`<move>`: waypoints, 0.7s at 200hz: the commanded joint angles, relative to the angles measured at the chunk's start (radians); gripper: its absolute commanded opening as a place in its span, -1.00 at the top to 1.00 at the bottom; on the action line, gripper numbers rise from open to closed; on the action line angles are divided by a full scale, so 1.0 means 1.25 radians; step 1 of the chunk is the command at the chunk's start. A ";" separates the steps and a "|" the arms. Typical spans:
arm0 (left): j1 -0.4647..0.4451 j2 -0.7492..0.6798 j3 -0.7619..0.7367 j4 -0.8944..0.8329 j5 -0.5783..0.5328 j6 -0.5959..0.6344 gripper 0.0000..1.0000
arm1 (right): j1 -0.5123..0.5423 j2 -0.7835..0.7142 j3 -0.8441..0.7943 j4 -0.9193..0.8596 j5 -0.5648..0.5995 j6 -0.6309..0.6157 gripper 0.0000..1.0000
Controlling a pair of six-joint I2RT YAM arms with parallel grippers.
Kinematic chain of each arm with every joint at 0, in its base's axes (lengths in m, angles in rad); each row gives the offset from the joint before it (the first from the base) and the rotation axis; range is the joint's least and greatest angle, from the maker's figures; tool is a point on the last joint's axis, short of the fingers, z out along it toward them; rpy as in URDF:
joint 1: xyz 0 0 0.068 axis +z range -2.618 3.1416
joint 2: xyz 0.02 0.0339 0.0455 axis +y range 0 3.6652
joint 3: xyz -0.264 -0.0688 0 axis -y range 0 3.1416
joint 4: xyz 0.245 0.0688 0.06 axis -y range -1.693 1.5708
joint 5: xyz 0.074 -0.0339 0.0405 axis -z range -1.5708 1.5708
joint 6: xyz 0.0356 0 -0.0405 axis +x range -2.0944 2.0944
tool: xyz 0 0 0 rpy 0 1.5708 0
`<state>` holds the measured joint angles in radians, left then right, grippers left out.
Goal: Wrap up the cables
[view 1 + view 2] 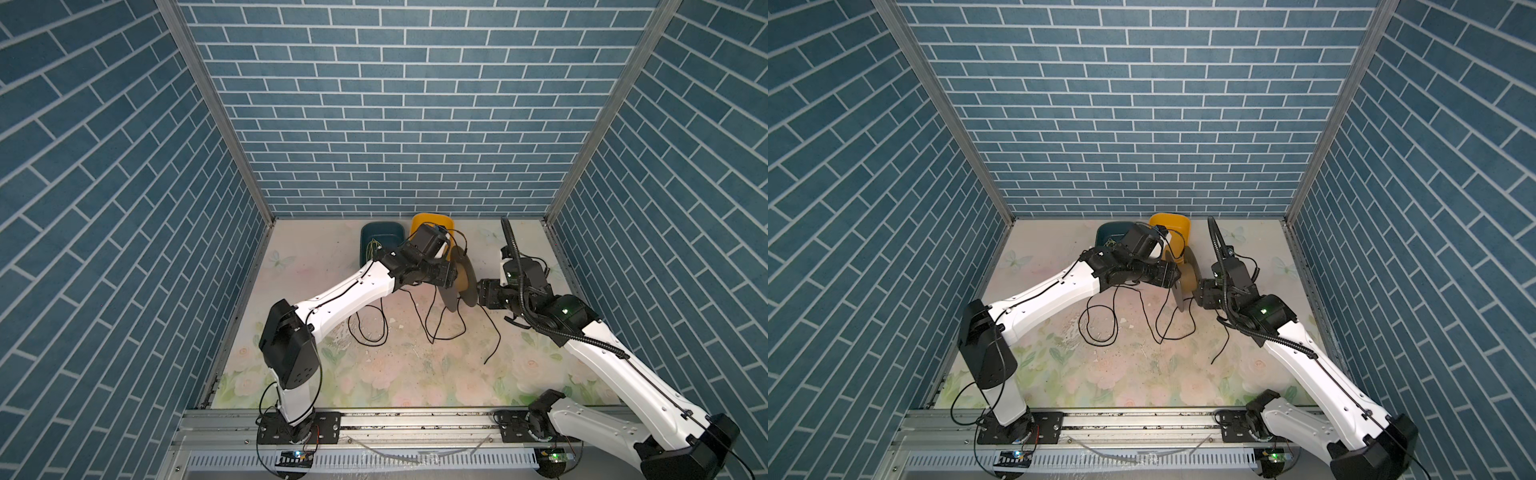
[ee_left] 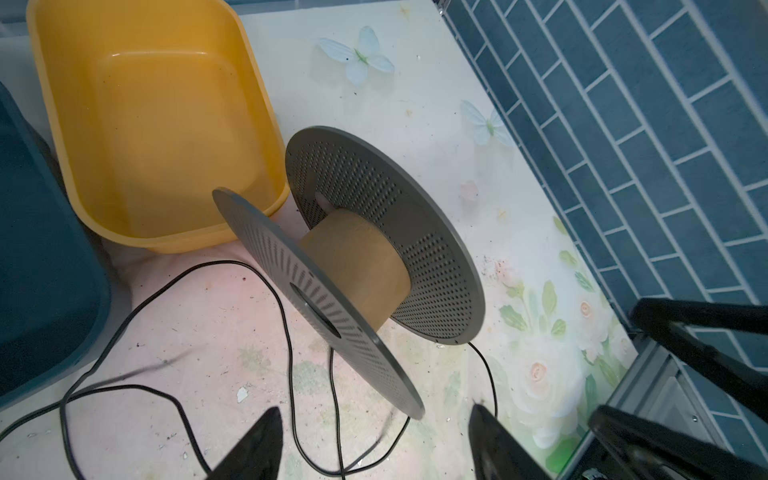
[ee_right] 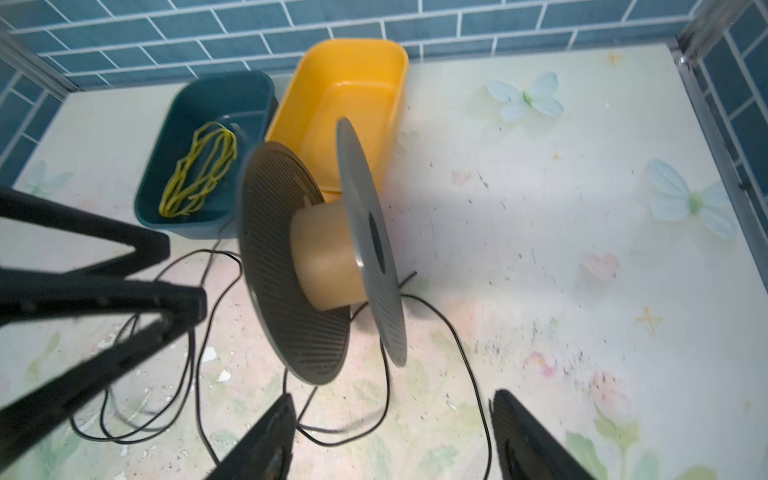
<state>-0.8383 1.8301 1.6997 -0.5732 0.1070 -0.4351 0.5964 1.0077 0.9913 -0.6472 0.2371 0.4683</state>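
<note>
**Cables (image 2: 289,345) slack on table; both claws released**

Cables: one thin, round, matte black cord. It lies limp in loose, overlapping loops on the table (image 1: 374,386), at centre frame in both top views. The run lies mainly left to right across the frame. Its free end (image 1: 1212,362) trails toward the lower right. One strand passes beneath the spool (image 2: 357,270).

Spool: two flat grey perforated discs on a smooth, tan, cylindrical core; the core is bare. The axle is roughly level and the discs are near upright. In the top views it sits just above the loops, between the two claws.

Left gripper (image 2: 374,415): black tapered fingers spread, gripping nothing; the nearer disc's rim is just ahead. Right gripper (image 3: 392,395): spread likewise and empty, with cord on the table beneath it.

Yellow tub (image 2: 166,124): glossy plastic, a rounded rectangle, just beside the spool. Teal tub (image 3: 195,108): to its left, holding yellow strands (image 3: 199,170). Both sit against the back wall at upper centre.

Room: the table has a floral print, scuffed and speckled. Bare surface runs from the loops down to the aluminium rail (image 1: 415,419). More bare surface lies right of the spool, up to the blue brick-pattern wall (image 1: 665,249).
</note>
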 commanded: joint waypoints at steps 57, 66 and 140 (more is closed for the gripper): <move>-0.019 0.161 0.203 -0.123 -0.097 0.027 -0.12 | -0.011 -0.029 -0.096 -0.033 0.044 0.094 -0.48; -0.021 0.180 0.222 -0.131 -0.102 0.028 -0.01 | -0.011 -0.029 -0.105 -0.031 0.046 0.100 -0.48; -0.034 0.234 0.288 -0.190 -0.158 0.052 0.46 | -0.017 -0.029 -0.122 -0.014 0.049 0.100 -0.47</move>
<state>-0.8719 2.1216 2.0342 -0.7597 -0.0452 -0.3912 0.5819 0.9833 0.8646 -0.6670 0.2749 0.5545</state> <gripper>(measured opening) 0.284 0.736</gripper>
